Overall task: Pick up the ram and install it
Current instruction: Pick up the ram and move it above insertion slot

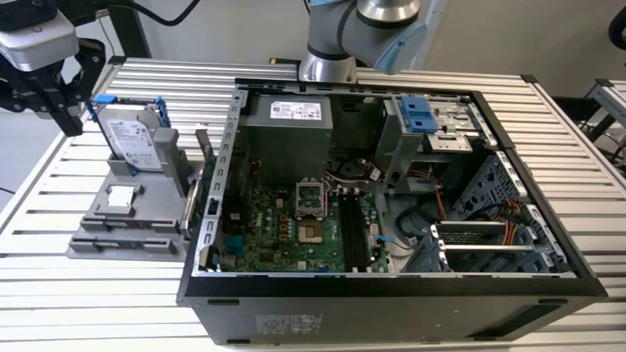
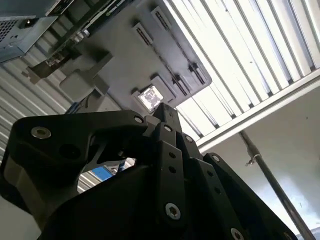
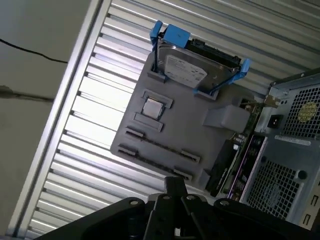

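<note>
My gripper [image 1: 67, 117] hangs at the exterior view's far left, above the slatted table and just left of the upright hard drive [image 1: 130, 141]. In both wrist views its black fingers meet at a point [image 2: 164, 111] [image 3: 175, 184], shut, with nothing seen between them. Below it lies the grey holder [image 3: 190, 125], which has two long grooves with end clips [image 3: 159, 146]. The ram is hidden; I cannot make it out in the holder or in the gripper. The open computer case [image 1: 391, 286] shows its motherboard with the black memory slots [image 1: 356, 229].
The holder also carries the blue-framed hard drive [image 3: 192, 70] and a small square chip [image 3: 152, 108]. An expansion card [image 1: 202, 187] stands between the holder and the case wall. The arm's base [image 1: 328, 62] rises behind the case. The table edge [image 3: 75, 75] runs close beside the holder.
</note>
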Motion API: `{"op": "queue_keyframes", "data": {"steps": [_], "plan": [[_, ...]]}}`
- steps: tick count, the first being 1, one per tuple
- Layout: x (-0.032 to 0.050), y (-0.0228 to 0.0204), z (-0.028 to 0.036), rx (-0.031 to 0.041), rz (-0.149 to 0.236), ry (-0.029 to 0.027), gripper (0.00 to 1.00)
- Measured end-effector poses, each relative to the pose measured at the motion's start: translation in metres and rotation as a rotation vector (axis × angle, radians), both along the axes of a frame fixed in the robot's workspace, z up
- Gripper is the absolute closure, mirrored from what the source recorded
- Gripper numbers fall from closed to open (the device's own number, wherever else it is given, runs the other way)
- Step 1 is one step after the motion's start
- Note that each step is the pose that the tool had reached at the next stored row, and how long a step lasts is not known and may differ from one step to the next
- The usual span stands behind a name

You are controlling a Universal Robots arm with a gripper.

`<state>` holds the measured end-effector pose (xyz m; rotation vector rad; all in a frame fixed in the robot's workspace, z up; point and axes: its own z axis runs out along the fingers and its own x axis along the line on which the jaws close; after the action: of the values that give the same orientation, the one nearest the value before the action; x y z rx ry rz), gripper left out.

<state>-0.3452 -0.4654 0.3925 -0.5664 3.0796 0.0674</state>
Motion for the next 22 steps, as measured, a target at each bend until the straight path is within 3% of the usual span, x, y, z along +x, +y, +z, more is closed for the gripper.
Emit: {"op": "queue_keyframes", "data": {"steps": [22], "plan": [[0.0000, 0.0000, 0.0011, -0.0023, 0.319, -0.0001, 1.00]]}}
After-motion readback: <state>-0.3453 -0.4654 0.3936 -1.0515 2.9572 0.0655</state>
